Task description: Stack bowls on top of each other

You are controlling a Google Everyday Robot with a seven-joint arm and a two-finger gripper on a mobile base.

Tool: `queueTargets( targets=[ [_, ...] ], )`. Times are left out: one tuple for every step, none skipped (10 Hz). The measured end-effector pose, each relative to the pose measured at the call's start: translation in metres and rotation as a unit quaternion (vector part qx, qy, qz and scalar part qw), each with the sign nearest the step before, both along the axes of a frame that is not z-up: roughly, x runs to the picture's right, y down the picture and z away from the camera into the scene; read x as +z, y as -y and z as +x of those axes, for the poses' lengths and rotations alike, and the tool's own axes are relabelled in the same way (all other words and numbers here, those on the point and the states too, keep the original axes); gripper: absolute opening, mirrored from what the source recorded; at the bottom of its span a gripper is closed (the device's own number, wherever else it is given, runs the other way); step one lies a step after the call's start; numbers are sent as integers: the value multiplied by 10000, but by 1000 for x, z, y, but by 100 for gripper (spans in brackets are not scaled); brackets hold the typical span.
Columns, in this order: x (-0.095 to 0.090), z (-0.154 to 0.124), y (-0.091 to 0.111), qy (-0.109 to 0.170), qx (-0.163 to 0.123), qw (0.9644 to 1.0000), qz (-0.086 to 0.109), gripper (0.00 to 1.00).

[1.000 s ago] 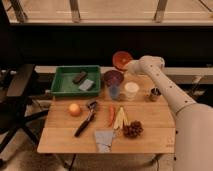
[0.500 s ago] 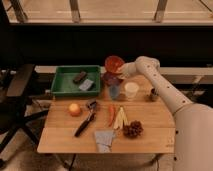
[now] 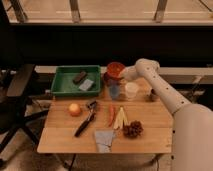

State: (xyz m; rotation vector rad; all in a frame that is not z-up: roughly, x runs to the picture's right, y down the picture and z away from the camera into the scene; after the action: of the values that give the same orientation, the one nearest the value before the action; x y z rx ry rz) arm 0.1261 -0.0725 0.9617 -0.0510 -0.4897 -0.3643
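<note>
My gripper is at the back middle of the wooden table, open at the rim of the red-orange bowl. The bowl rests on the dark purple bowl. Only the left edge of the purple bowl shows from under the red one. A small blue cup stands just in front of the bowls, and a cream-white cup stands to its right.
A green tray with a sponge and a dark block sits at the back left. An orange fruit, a black utensil, a red chili, yellow strips, a dark cluster and a grey cloth lie in front. An office chair stands at the left.
My gripper has carried the red-orange bowl from behind the table leftward and down, onto the purple bowl. Nothing else has moved.
</note>
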Motion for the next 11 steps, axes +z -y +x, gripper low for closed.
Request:
queueTargets(
  targets=[
    [8,-1,0,6,26,10000,-40,71],
    [13,-3,2,21,30,10000,-48,71],
    [15,-3,4,23,33,10000,-42,71],
    [16,0,7,-12,49,10000,-27,71],
    [12,7,15,-76,115,9999,27,71],
    [6,16,22,-157,191,9997,92,71],
    [-2,25,33,-245,279,9991,205,71],
    [-14,34,46,-346,380,9980,359,71],
    [-22,40,54,-406,439,9972,457,71],
    [-29,48,61,-493,504,9959,567,71],
    [-31,52,63,-579,549,9949,616,71]
  ],
)
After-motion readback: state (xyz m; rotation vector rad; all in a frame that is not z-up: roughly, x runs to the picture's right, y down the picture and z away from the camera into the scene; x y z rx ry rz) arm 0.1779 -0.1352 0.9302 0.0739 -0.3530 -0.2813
